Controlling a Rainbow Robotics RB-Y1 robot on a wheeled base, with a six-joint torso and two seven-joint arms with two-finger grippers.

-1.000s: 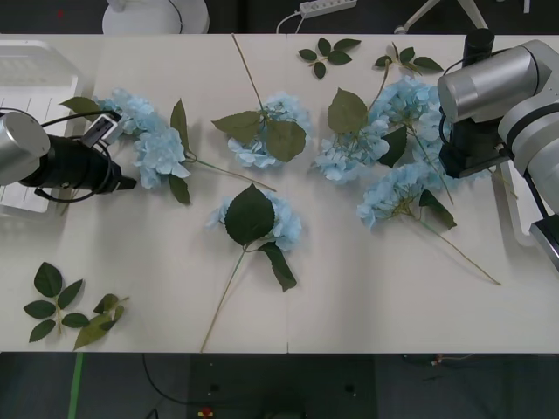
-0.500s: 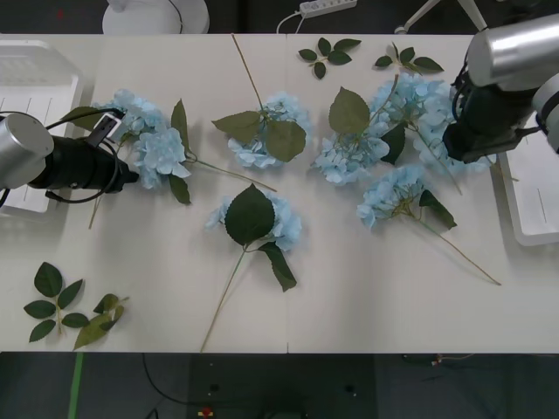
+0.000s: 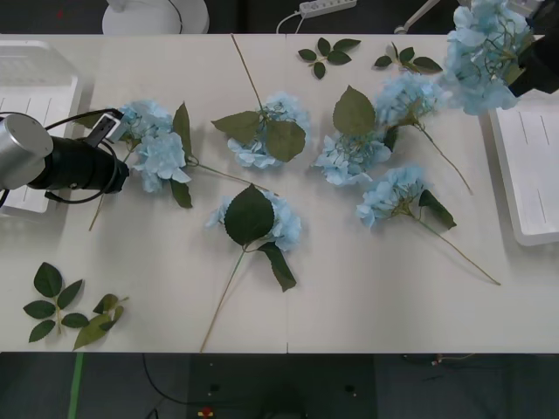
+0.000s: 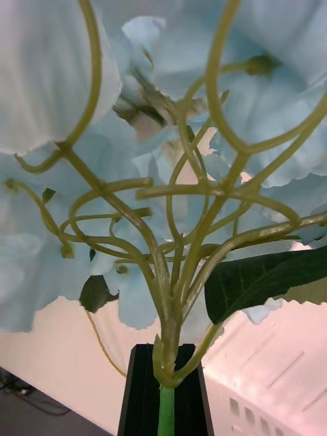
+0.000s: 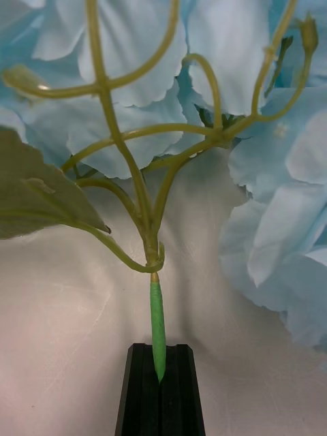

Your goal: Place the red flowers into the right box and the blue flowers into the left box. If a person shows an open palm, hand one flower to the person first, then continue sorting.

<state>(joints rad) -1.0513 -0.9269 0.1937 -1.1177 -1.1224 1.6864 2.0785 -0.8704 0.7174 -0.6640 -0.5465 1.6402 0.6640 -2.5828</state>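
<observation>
Several blue flowers lie across the white table, among them one in the middle (image 3: 262, 218) and one toward the right (image 3: 393, 194). My left gripper (image 3: 120, 175) is low at the left, its black fingers (image 5: 139, 381) shut on the green stem of a blue flower (image 3: 153, 144) whose head still rests on the table. My right gripper (image 4: 165, 351) is shut on the stem of another blue flower (image 3: 485, 48), held high over the far end of the right box (image 3: 528, 175). The left box (image 3: 31, 83) sits at the far left. The red flowers are out of view.
Flowerless leaf sprigs lie at the front left (image 3: 65, 305) and at the back (image 3: 327, 51) (image 3: 406, 59). A power strip (image 3: 327, 7) and a white round base (image 3: 155, 13) sit beyond the table's far edge.
My right arm has lifted its blue flower off the table and swung it up and to the right, toward the right box. The left gripper has barely shifted, its flower's stem moving slightly.
</observation>
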